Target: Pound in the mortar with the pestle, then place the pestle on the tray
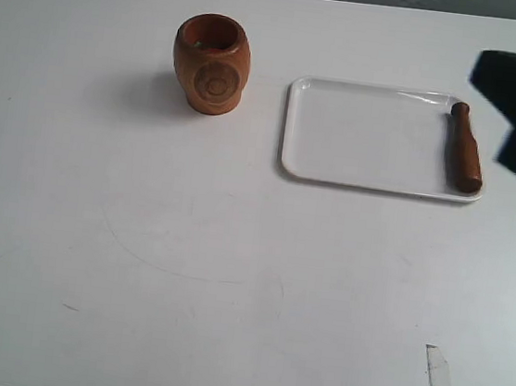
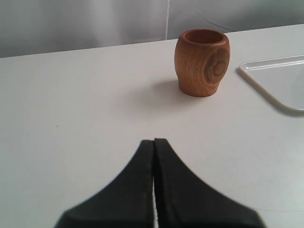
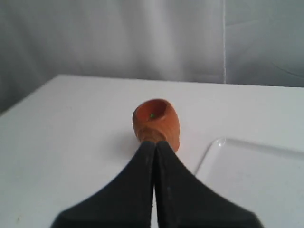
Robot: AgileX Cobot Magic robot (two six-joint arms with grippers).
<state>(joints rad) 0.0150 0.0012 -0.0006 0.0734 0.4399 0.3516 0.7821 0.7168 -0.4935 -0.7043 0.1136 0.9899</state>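
The orange-brown mortar [image 1: 211,64] stands upright on the white table, left of the tray; it also shows in the left wrist view as the mortar [image 2: 202,62] and in the right wrist view as the mortar [image 3: 156,121]. The white tray [image 1: 366,140] holds the dark pestle [image 1: 464,148] lying along its right edge. My right gripper [image 3: 155,142] is shut and empty; in the exterior view the right gripper [image 1: 481,74] is a dark shape at the right edge, beside the tray. My left gripper [image 2: 154,140] is shut and empty, out of the exterior view.
A tray corner [image 2: 275,80] shows in the left wrist view and a tray edge [image 3: 247,175] in the right wrist view. A grey curtain [image 3: 142,38] hangs behind the table's far edge. A strip of tape [image 1: 437,381] lies near the front right.
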